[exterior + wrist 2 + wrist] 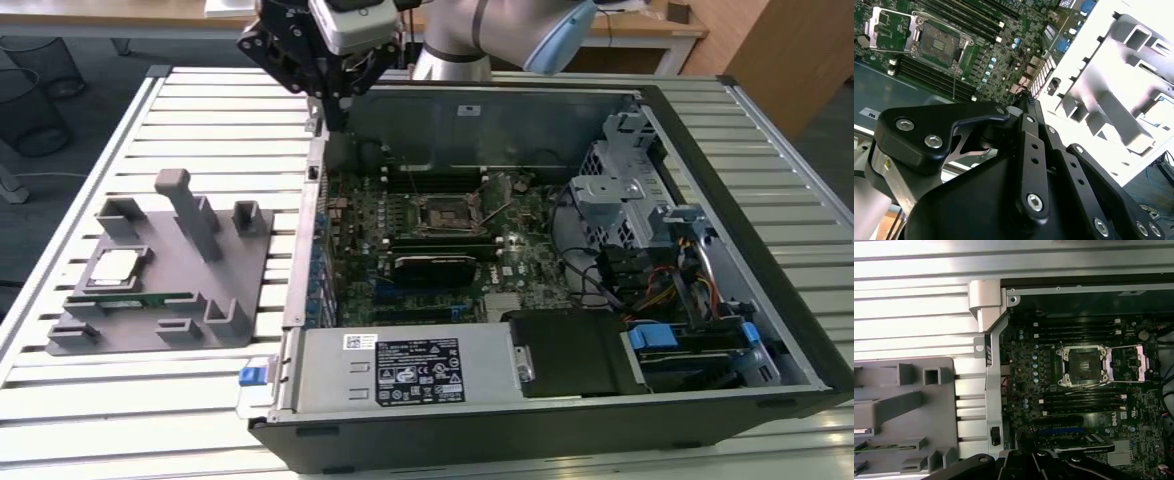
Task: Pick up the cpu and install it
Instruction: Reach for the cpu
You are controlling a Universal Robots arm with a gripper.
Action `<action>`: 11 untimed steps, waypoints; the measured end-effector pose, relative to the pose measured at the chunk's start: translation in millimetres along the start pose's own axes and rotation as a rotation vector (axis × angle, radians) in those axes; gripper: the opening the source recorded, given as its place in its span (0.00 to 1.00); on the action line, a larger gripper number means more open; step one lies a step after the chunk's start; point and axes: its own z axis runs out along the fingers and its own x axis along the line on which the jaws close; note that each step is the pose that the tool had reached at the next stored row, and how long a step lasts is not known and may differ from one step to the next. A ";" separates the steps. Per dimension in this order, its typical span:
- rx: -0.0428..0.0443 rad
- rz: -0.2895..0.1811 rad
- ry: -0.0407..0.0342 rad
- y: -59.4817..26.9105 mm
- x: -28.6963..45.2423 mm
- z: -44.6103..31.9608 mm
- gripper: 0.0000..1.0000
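Cpu (114,268) is seen lying on the grey fixture (240,265), while the pincer (328,105) is held closed and empty over the computer case (534,105) rim.

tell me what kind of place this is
Probably a robotics lab workbench for computer assembly: a robot arm at an open computer case on a slatted metal table, with the cpu in a grey fixture.
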 end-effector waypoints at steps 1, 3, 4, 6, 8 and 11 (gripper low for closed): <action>0.0000 0.000 0.0000 0.0 0.7 0.0 0.10; 0.0001 0.000 0.0002 -0.2 2.0 0.0 0.10; 0.0001 0.000 0.0002 -0.2 2.7 0.1 0.10; 0.0000 0.000 0.0002 -0.3 4.1 0.1 0.10; 0.0000 0.000 0.0003 -0.4 5.4 0.2 0.10; 0.0001 0.000 0.0005 -0.6 7.5 0.2 0.10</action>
